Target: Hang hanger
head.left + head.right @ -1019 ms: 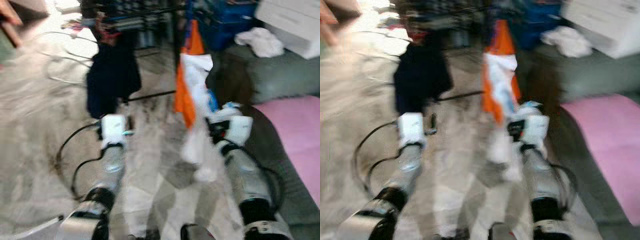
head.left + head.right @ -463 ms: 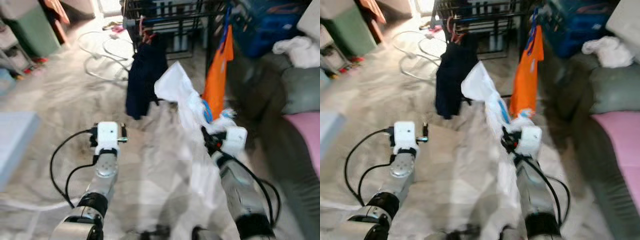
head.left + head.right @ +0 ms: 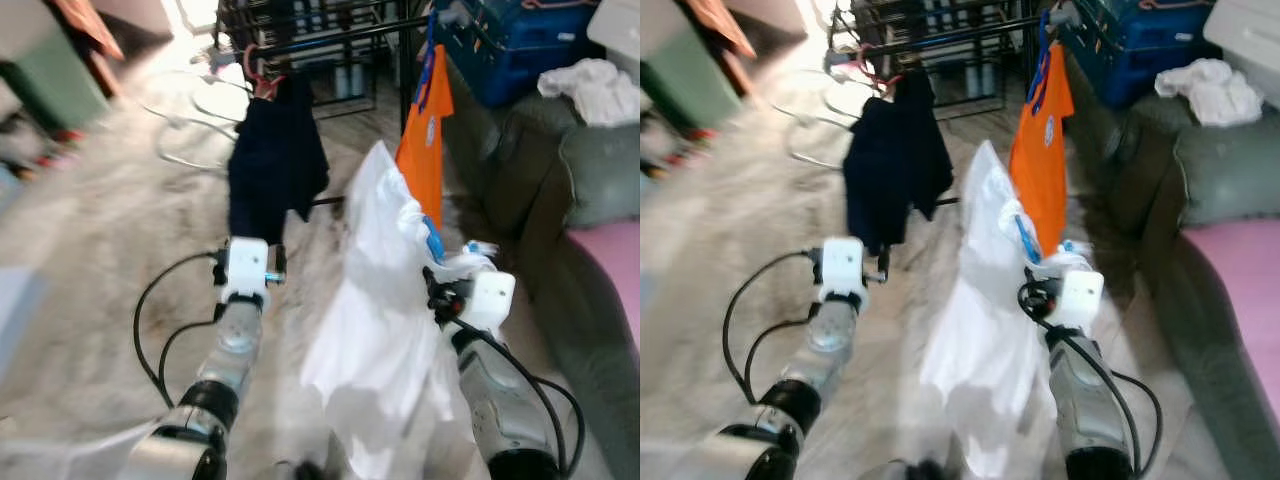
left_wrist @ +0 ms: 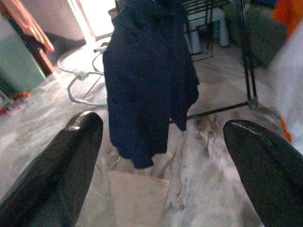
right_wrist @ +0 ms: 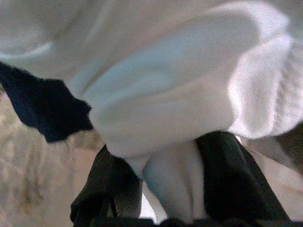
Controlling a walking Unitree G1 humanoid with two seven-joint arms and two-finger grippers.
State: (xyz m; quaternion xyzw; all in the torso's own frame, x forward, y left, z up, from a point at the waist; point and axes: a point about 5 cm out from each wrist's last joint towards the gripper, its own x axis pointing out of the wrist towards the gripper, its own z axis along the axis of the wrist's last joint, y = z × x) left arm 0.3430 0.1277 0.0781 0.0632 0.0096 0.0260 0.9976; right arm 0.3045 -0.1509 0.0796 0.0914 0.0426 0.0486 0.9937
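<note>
— White cloth: where is the white garment [image 3: 375,300] relative to the black drying rack [image 3: 330,40]?

— Short of it, draped down from the right gripper [image 5: 170,189], whose fingers are clamped on a fold. Its blue hanger shows by the gripper's fingers.

— And the way to the rack's rail?

— Ahead and above. The navy garment [image 3: 275,165] and orange shirt [image 3: 428,125] already hang there; the gap between them looks the likeliest spot.

— The left gripper [image 4: 161,156]?

— Fingers apart, empty, facing the navy garment. A grey sofa [image 3: 590,180] crowds the rack's right.

Both arms reach forward, low in the frame.
Left gripper [image 4: 161,156] sits centre-left with its fingers [image 4: 71,156] spread wide apart, holding nothing. Right gripper [image 5: 165,189], lower right, has its fingers [image 5: 232,175] closed around white cloth [image 3: 375,330].
</note>
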